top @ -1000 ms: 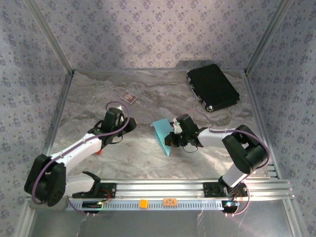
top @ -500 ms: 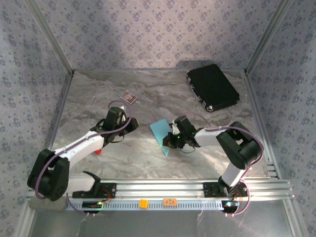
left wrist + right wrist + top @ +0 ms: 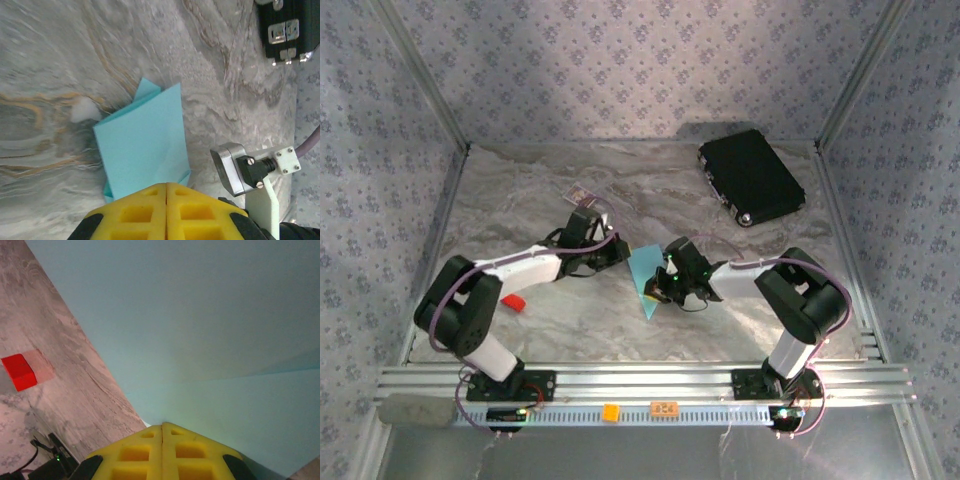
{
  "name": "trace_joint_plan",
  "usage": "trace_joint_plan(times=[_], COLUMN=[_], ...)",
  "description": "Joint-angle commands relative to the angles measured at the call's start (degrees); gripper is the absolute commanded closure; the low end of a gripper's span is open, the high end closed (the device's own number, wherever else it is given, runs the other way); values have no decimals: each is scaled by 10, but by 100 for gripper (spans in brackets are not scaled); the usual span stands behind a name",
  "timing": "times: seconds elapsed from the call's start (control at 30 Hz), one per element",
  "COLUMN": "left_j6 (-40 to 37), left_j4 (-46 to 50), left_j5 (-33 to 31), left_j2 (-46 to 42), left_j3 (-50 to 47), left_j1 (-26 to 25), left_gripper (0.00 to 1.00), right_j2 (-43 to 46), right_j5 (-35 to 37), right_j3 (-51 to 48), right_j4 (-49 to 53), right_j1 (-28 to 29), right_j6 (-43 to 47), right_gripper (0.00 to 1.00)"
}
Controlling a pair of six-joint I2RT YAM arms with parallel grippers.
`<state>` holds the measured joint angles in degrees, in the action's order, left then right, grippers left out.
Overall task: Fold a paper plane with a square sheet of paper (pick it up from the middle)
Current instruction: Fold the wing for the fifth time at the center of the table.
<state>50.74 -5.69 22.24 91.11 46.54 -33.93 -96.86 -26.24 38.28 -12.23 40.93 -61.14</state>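
The light-blue sheet of paper [image 3: 642, 272], folded with a crease, is on the marble table, held by my right gripper only. My left gripper [image 3: 622, 250] is at its upper left edge. In the left wrist view the yellow fingertips [image 3: 150, 197] are pressed together, with the paper [image 3: 142, 140] beyond them. My right gripper [image 3: 655, 288] is shut on the paper's right side. In the right wrist view the paper [image 3: 200, 315] spreads out from the closed gripper [image 3: 162, 425].
A black rectangular case [image 3: 752, 177] lies at the back right of the table. A small dark card [image 3: 580, 195] lies at the back left of centre. A red block [image 3: 512, 302] sits beside the left arm, and it shows as the red block [image 3: 19, 371] in the right wrist view.
My left arm has swung right to the paper's edge and its jaws have closed. The right gripper has shifted a little left with the paper, which now looks narrower.
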Motion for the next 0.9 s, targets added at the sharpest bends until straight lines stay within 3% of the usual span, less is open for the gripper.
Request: trace_joint_plan(times=[0.0,0.2,0.53,0.7,0.87], left_j6=[20,26,32,25,14], left_j4=[-27,-2,43,30,0], left_j5=[51,61,11,16,33], left_j2=[39,105,134,139,143], left_j3=[27,62,42,25,1], left_j1=[-14,-37,-38,-37,-32], left_gripper=[95,98,100,100,100], right_j2=[-16,-17,-4,19,73], right_j5=[31,28,18,-8,3], right_j3=[-21,-23,-32,-38,-49], right_j4=[14,4,-32,-81,-48], right_j1=[5,4,3,5,-14], right_j6=[-36,-42,-28,-8,30], right_gripper=[99,100,97,91,84])
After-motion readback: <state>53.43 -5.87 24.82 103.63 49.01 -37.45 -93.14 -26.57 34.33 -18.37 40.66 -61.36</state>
